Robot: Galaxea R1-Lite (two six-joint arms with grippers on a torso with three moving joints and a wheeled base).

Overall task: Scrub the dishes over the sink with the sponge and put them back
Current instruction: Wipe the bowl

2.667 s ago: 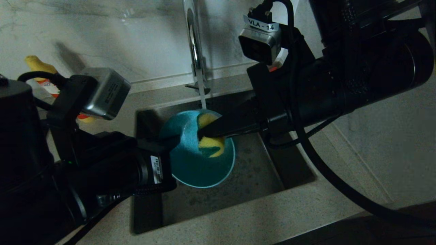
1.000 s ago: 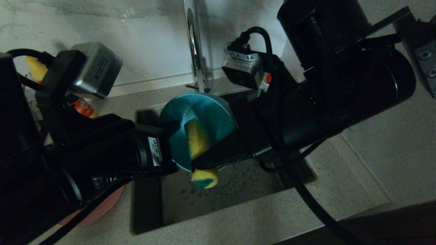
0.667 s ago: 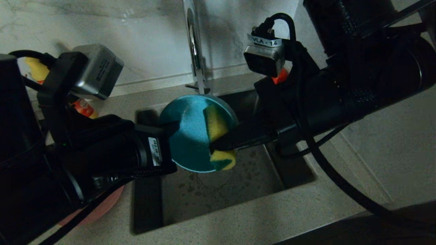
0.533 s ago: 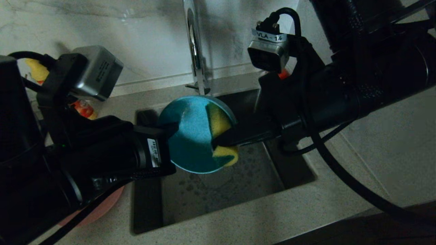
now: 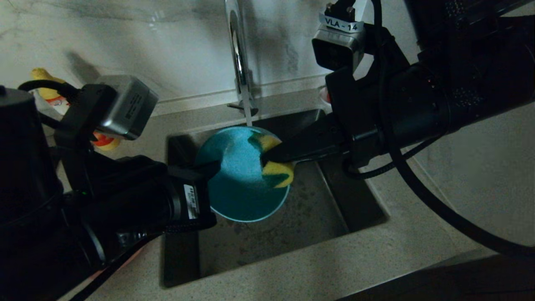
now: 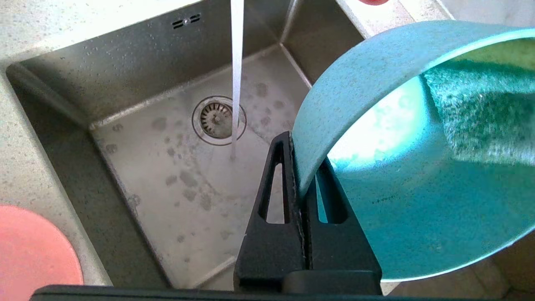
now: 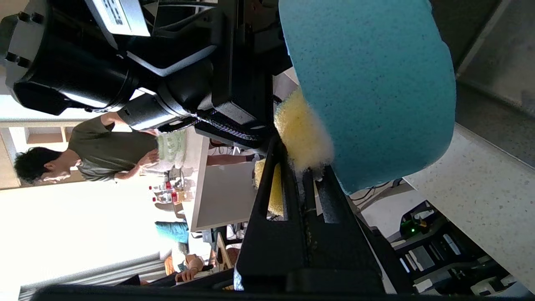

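Over the sink (image 5: 317,217), left gripper (image 5: 211,167) fingers clamp the teal bowl (image 5: 238,188) rim; right gripper (image 5: 267,159) fingers pinch the sponge (image 5: 278,171) against it.

Bowl (image 5: 238,188): teal, matt, finely speckled outside; its inner face looks smoother, with a wet sheen in the left wrist view. Sponge (image 5: 276,169): porous yellow foam with a coarse, fibrous green scouring face. Sink (image 6: 167,167): brushed metal, dull satin finish, water-spotted on the floor, with a ribbed metal drain strainer (image 6: 217,120). Faucet (image 5: 239,54): polished, mirror-bright metal. Countertop (image 5: 326,267): pale speckled stone, low sheen. Plate (image 6: 33,246): pink, matt, even surface. Gripper fingers (image 6: 276,217): black matt plastic.
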